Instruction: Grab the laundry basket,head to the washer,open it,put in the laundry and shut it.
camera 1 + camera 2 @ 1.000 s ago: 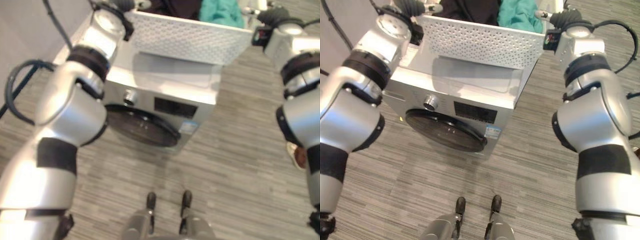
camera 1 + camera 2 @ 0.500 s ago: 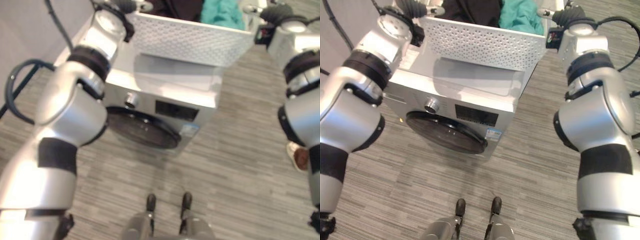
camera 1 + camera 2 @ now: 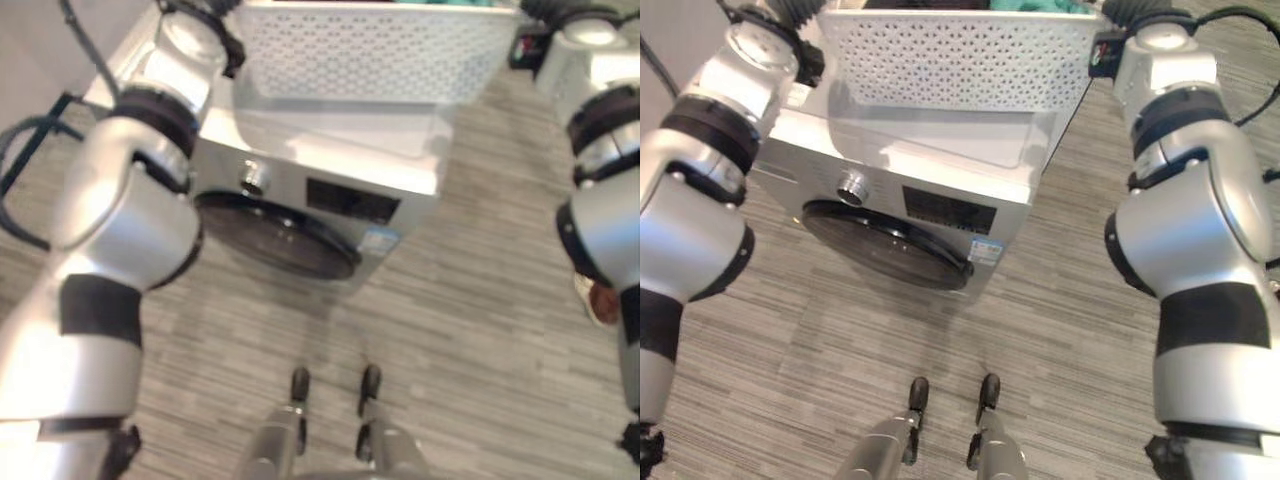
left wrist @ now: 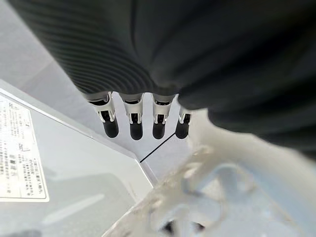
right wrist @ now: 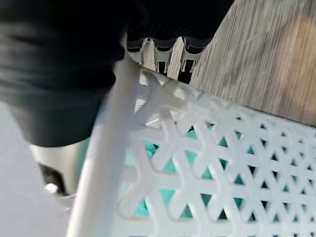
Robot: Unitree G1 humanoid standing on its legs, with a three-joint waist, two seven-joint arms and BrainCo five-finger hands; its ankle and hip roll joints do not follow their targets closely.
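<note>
Fingers of the left hand (image 4: 143,121) run straight, in a row, past the basket's (image 3: 375,55) white rim; they look relaxed rather than curled, so that hand seems to support the basket from the side rather than clamp it. The right hand (image 5: 160,49) sits at the opposite end, its fingers reaching down outside the lattice wall, but whether they or the thumb hook the rim I cannot tell.

Between the two arms the basket is carried level above the washer's (image 3: 905,190) top, its perforated front wall facing the robot. Holding it at both ends keeps it from tipping and spilling. Teal laundry (image 5: 173,170) shows through the lattice in the right wrist view, and a strip of it peeks over the top edge in the head views.

Below, the washer stands on the wood-grain floor (image 3: 480,300), its round dark door (image 3: 885,245) closed, a knob (image 3: 851,186) just above it. A shoe (image 3: 598,302) of a person shows at the right edge.

The basket is grabbed and the walk to the washer looks done. Both hands are busy, so the flat top beneath is probably where the basket must rest before a hand can reach the door.
</note>
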